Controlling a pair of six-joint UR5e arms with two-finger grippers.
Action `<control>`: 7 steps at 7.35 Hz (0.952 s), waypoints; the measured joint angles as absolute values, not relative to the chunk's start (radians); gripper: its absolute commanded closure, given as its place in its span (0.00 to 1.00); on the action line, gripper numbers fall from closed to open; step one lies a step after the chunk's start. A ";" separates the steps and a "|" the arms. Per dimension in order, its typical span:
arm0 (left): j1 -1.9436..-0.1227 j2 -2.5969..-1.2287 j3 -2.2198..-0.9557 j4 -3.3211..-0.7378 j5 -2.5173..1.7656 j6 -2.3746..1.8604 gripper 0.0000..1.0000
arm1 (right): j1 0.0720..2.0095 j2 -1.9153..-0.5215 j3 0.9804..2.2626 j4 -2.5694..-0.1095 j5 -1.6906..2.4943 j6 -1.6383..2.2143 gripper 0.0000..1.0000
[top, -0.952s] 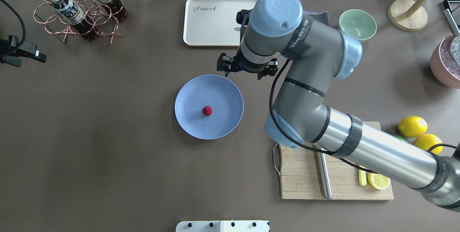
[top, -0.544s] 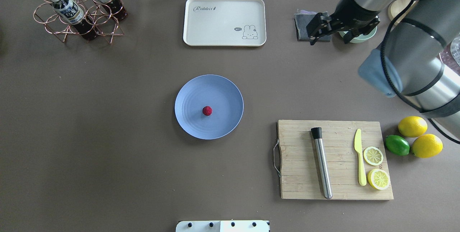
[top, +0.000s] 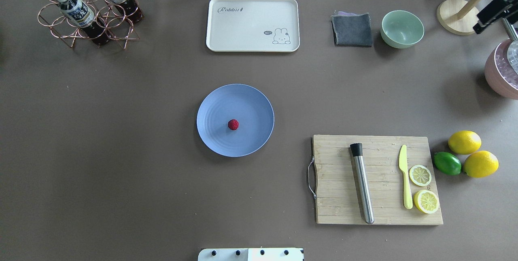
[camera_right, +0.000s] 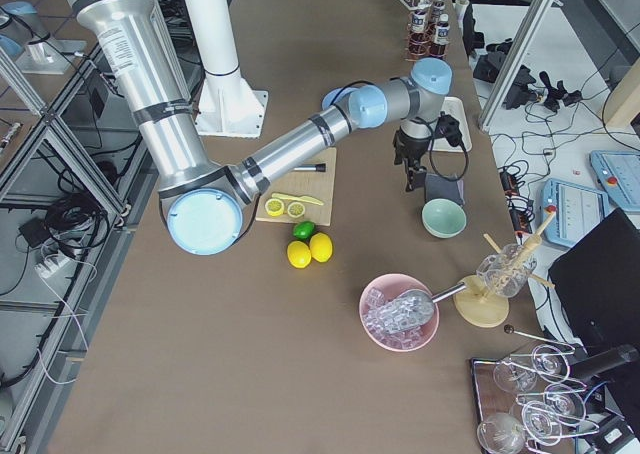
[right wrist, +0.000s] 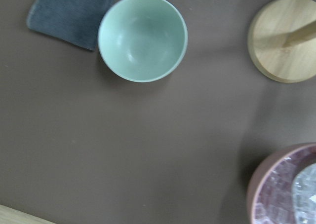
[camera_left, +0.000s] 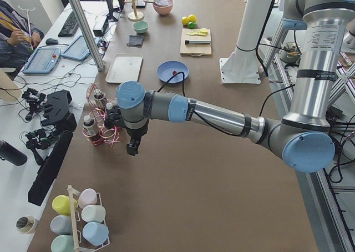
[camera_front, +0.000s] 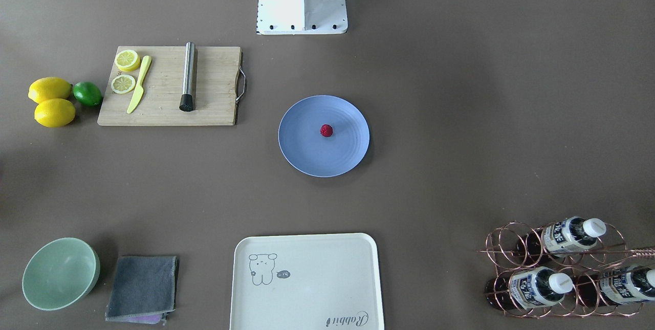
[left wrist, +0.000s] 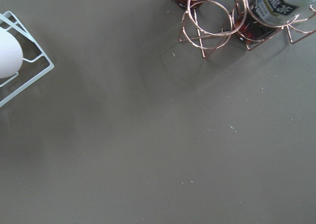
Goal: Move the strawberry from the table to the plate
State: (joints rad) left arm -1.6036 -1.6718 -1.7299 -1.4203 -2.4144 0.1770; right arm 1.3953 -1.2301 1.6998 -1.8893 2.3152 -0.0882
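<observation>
The strawberry [top: 233, 124] lies on the plate [top: 253, 105], a little left of its middle in the overhead view, nothing touching it; the plate sits flat near the middle of the table [top: 121, 164], well apart from the cutting board [top: 336, 200] and the cream tray [top: 243, 26]; in the exterior left view the berry is only a red speck on the far blue disc. The left gripper [camera_left: 132, 148] shows only in that side view, pointing down over bare table just beside the copper bottle rack [camera_left: 100, 127], and I cannot tell whether its jaws are apart or closed, nor see anything in them; its wrist camera shows table, part of the rack and a white wire frame [left wrist: 29, 66] cut off at the left edge, but no fingers. The right gripper [camera_right: 409, 179] hangs near the wooden stand, to the right of the mint bowl [camera_right: 443, 217]; it is small there, and in the overhead view only a black piece [top: 493, 9] shows at the right edge, cut off by the frame, so its opening cannot be judged either; its wrist camera gives the bowl, a corner of the cloth, a wooden base and a pink bowl rim, the last three cropped.
</observation>
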 measured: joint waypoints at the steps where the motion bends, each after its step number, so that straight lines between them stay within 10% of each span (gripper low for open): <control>1: -1.613 -1.659 -1.727 -1.415 -2.413 0.202 0.02 | 1.474 -1.261 1.643 -1.898 2.319 -0.246 0.00; 7: -1.625 -1.644 -1.738 -1.290 -2.345 0.233 0.02 | 1.619 -1.373 1.549 -1.895 2.320 -0.515 0.00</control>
